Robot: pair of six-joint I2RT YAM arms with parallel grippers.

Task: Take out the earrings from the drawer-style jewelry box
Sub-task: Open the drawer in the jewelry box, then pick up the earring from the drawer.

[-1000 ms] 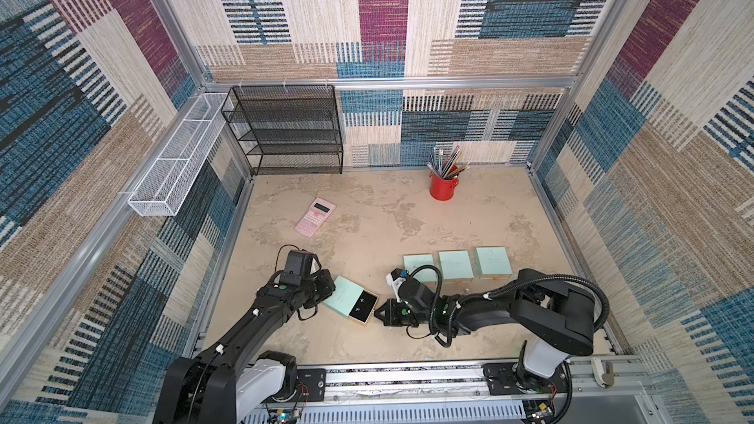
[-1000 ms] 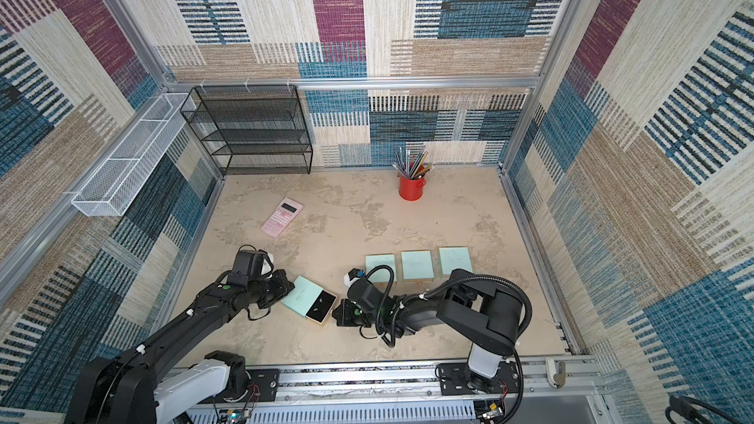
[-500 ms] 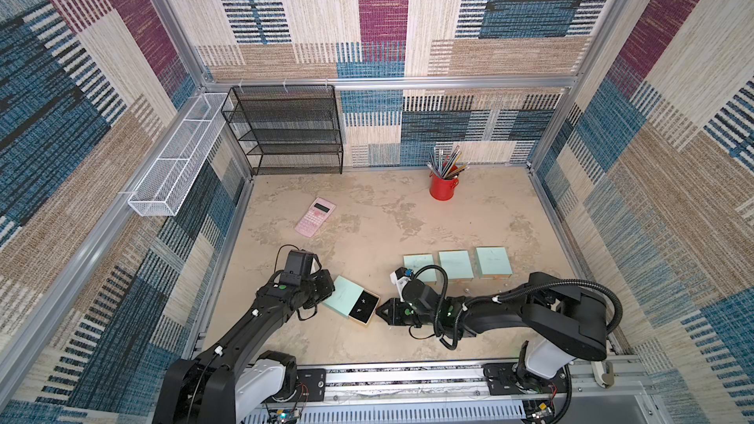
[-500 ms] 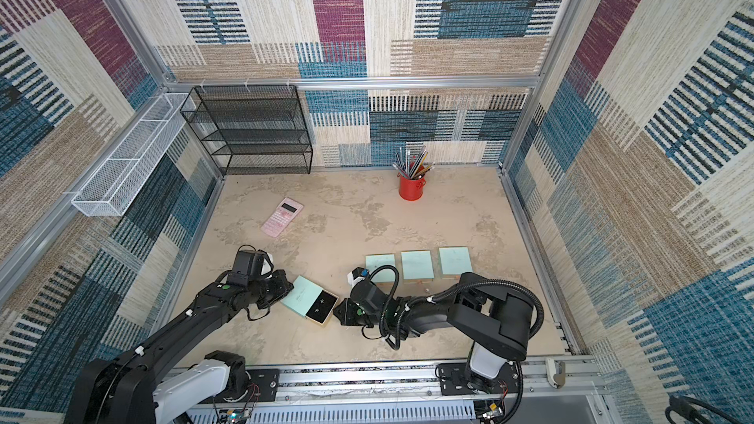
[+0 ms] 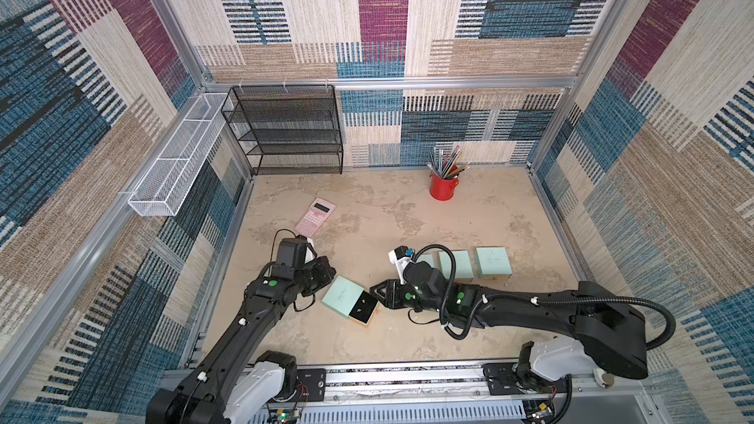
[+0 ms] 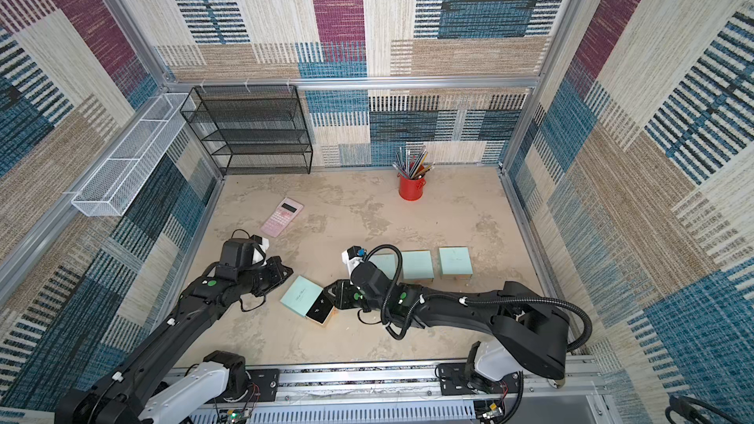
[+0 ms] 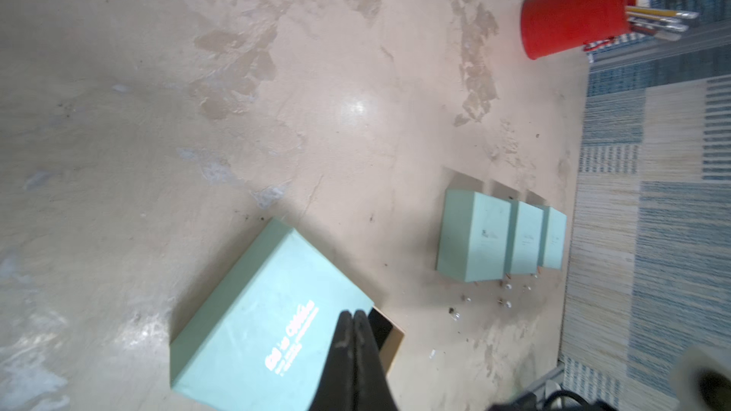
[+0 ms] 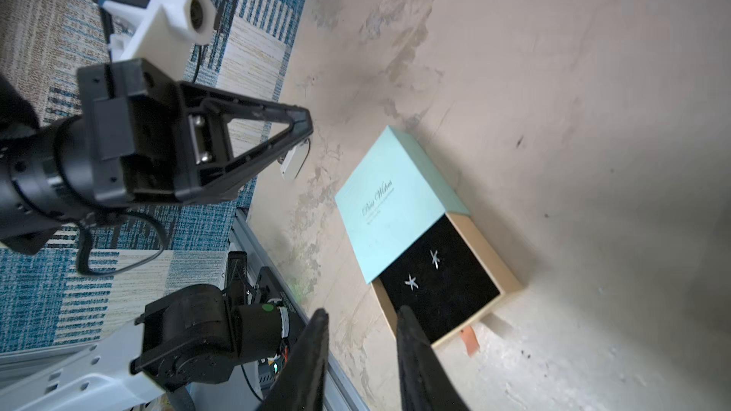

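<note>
Gleaming silvery star-shaped earrings (image 8: 411,282)

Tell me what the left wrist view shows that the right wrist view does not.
Only left wrist: the red pencil cup, and three closed mint boxes with tiny whitish specks beside them. Only right wrist: two star-shaped earrings on the drawer's black lining. Both: the mint jewelry box, drawer partly out.

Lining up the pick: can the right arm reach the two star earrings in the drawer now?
Probably yes. The drawer is slid out of its mint sleeve, both earrings lie uncovered on the black pad, and the open right pincer sits just off the drawer's end with nothing between.
</note>
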